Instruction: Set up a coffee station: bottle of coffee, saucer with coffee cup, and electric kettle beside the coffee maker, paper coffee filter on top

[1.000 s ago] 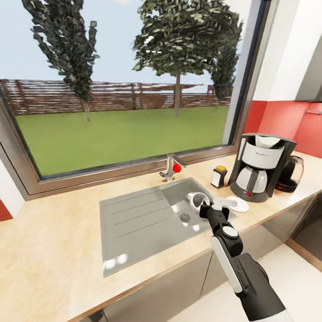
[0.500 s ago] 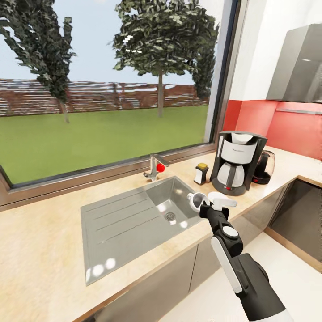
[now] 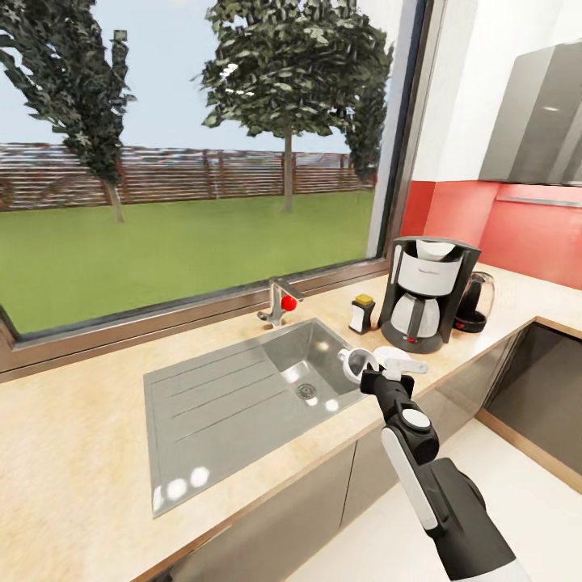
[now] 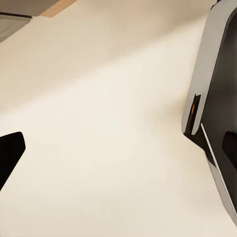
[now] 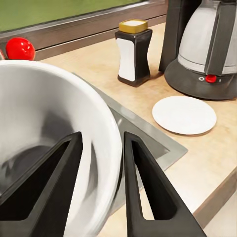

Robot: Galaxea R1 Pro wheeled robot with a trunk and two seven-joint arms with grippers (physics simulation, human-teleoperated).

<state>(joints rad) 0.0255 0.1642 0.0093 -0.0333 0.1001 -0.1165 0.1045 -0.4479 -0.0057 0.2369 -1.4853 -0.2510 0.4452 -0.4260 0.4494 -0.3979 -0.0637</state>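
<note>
Half the coffee cup (image 5: 54, 143) cropped.

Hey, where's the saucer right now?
The saucer lies flat on the kitchen countertop, just in front of the coffee maker and right of the sink, with the bottle of coffee behind it to the left.

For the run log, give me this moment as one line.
right gripper: shut on coffee cup, over sink edge | saucer: empty, beside coffee maker | bottle of coffee, electric kettle: placed
</note>
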